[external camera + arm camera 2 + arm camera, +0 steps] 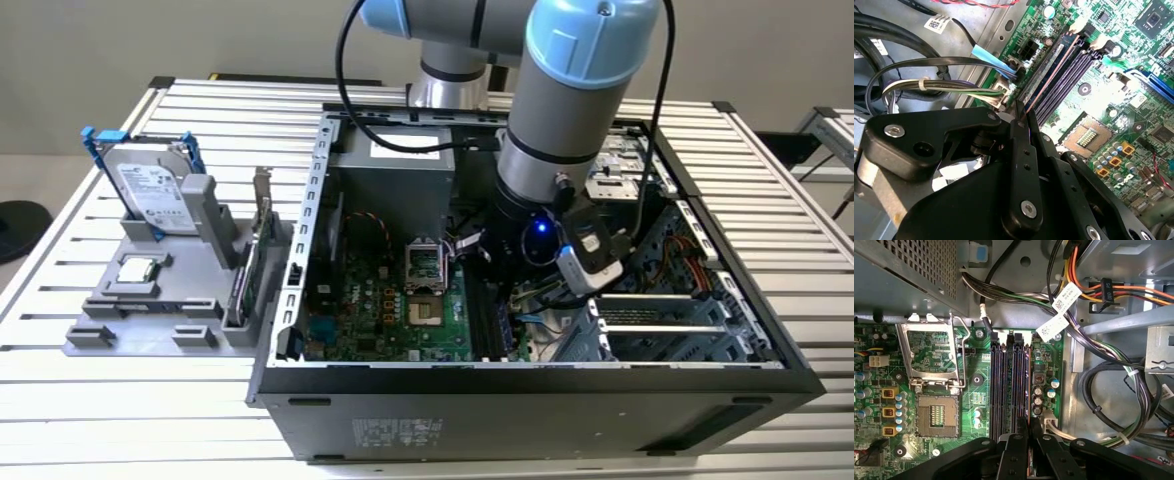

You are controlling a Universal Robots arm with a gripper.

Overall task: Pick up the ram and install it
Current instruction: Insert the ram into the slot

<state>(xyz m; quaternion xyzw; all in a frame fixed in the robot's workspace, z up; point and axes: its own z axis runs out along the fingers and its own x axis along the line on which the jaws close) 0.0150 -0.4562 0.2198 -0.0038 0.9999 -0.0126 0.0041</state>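
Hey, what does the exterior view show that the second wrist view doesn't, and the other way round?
Exterior view: the hard drive and CPU chip on the gray fixture beside the case. Second wrist view: the gripper shut on the ram, at the memory slots. Both: the motherboard's open CPU socket.

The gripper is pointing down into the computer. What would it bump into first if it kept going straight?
Probably the dark memory slots on the green motherboard. The black gripper, fingers together, sits just above them, though depth is unclear.
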